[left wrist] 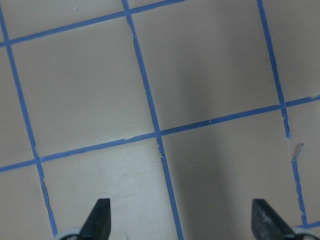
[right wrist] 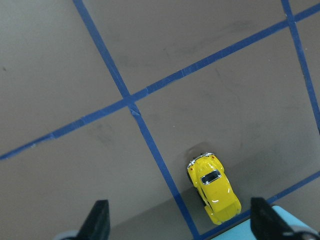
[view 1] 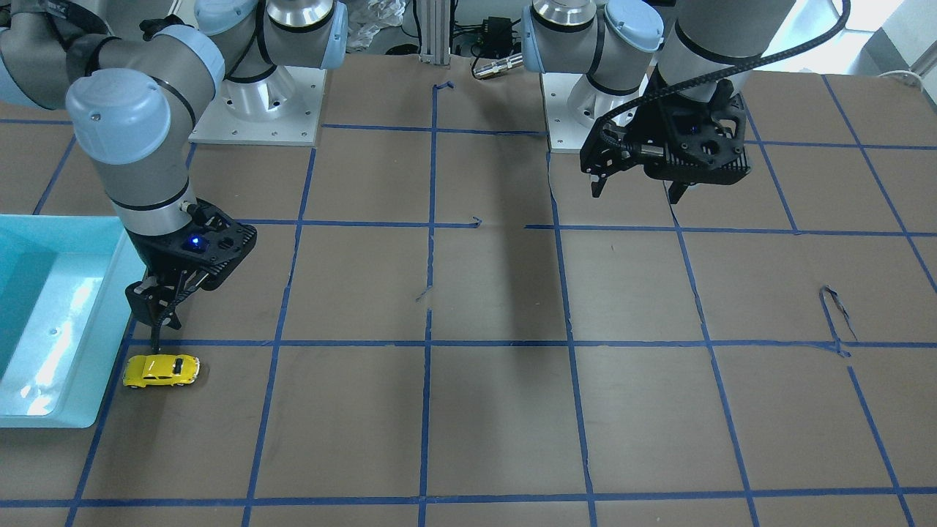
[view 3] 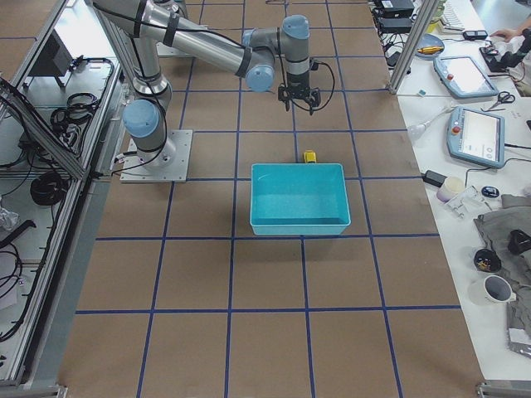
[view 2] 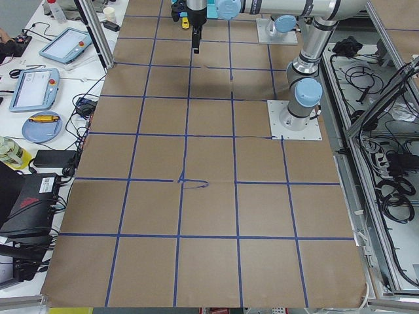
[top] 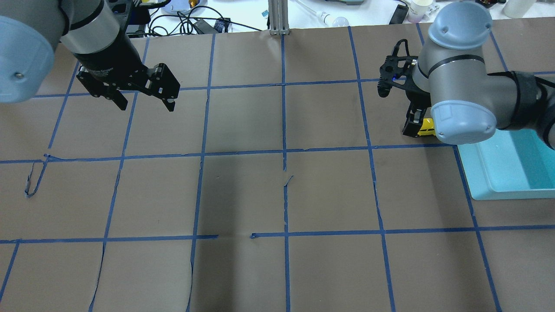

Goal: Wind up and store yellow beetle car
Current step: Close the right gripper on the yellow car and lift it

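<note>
The yellow beetle car stands on the brown table next to the teal bin. It also shows in the right wrist view, on its wheels and beside a blue tape line. My right gripper hangs open well above the car, not touching it; the right wrist view shows both fingertips wide apart with the car between them and lower. In the overhead view the right wrist hides most of the car. My left gripper is open and empty, held high over bare table far from the car.
The teal bin sits at the table's right end, its corner close to the car. Blue tape lines grid the brown paper cover. Cables and lab clutter lie beyond the table's far edge.
</note>
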You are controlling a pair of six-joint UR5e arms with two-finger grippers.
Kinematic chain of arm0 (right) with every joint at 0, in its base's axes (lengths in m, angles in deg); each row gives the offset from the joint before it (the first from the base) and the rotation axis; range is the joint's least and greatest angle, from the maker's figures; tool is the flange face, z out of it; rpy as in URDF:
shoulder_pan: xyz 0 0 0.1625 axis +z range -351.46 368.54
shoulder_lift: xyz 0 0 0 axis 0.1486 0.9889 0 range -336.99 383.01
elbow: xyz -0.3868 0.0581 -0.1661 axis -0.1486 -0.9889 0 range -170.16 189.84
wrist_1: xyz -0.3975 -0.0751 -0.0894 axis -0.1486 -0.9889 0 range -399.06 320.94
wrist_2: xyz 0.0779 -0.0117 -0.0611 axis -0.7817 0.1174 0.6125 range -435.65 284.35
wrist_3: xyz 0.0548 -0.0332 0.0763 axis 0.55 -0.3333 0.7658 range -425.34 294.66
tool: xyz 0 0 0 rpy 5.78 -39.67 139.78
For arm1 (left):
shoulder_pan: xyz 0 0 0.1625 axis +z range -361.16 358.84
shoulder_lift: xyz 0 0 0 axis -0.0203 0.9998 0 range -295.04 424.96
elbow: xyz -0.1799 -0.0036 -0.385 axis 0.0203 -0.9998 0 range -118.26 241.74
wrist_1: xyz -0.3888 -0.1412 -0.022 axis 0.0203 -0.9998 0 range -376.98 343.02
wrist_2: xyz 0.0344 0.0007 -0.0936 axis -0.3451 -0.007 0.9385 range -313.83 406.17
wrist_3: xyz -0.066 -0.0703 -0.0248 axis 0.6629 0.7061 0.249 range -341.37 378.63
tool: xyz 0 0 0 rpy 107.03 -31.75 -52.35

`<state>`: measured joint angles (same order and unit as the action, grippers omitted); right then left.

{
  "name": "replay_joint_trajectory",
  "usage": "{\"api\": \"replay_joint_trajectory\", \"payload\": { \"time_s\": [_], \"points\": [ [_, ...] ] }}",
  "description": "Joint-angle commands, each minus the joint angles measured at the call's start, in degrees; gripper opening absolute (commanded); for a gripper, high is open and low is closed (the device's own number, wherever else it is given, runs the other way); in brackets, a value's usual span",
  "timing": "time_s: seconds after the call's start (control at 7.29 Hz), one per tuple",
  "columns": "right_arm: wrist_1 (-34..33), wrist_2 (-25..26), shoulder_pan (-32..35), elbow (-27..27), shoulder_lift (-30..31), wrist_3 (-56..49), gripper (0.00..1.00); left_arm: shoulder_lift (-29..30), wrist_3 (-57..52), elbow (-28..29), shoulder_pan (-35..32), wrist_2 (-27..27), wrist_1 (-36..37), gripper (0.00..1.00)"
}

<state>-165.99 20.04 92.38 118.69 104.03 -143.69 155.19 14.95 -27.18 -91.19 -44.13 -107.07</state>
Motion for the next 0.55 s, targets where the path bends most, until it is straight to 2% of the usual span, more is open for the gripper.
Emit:
{"api": "replay_joint_trajectory", "payload": {
  "time_s": [0.0, 0.41],
  "points": [
    [-3.57, -5.66, -7.0, 0.66, -3.83, -21.91, 1.0, -1.02, 0.16, 0.07, 0.03, -0.23, 1.84, 1.0],
    [-9.89, -4.73, -7.64, -1.26, -10.95, -32.96, 1.0, -2.6, -0.36, -0.37, -0.05, -0.14, 1.76, 1.0]
  ]
}}
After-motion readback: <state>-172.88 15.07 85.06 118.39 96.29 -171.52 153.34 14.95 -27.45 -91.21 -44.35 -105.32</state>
